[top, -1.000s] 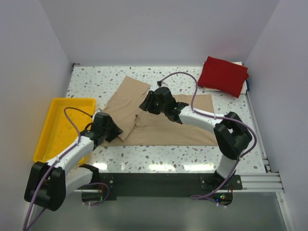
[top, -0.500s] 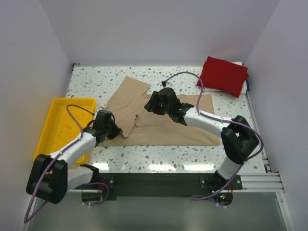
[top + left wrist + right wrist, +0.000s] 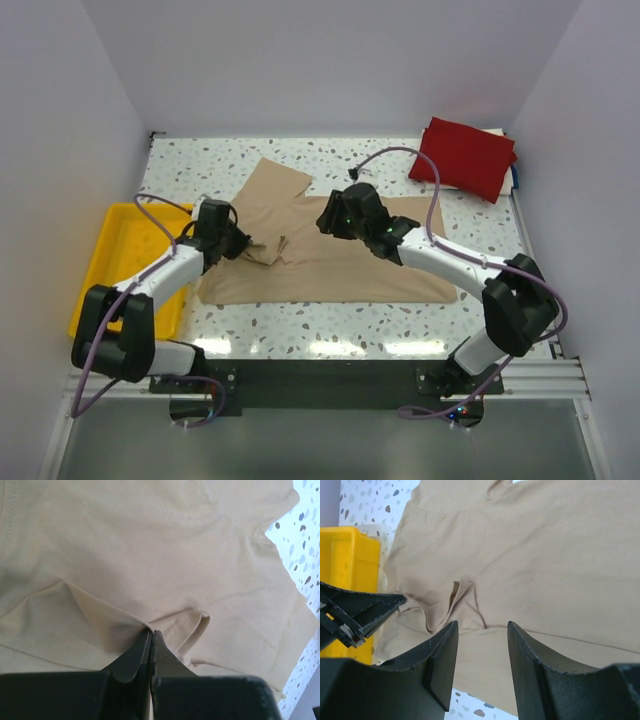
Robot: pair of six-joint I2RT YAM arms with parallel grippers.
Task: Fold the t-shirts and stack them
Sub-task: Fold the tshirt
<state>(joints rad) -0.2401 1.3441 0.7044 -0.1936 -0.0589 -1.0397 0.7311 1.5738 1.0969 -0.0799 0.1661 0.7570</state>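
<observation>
Nearest the arm bases, the left gripper is seen clenched at the left part of the tan t-shirt. A small ridge of cloth is pinched at the very tips, so only a thin fold is held. The tan t-shirt is laid mostly flat mid-table, with one sleeve spread toward the far side and a bunched crease raised where it is gripped. Just beyond that crease, over the shirt's middle, the right gripper is held released, jaws apart, nothing between them; whether cloth is touched by it cannot be told. The yellow tray is set left of the tan t-shirt and is crossed by the left arm. Well to the far right of the tan t-shirt, the dark red t-shirt is found folded. Risks, as judged: the shallow pinch could be lost if the fold is pulled fast. Only the top layer may be caught, so a crooked, wrinkled fold would be made. The whole shirt could be dragged toward the tray if it is not pinned by the right gripper. The two wrists are close and could be knocked together. Counts: two t-shirts in view (one tan, one dark red), no orange one seen; one tray; two grippers.
</observation>
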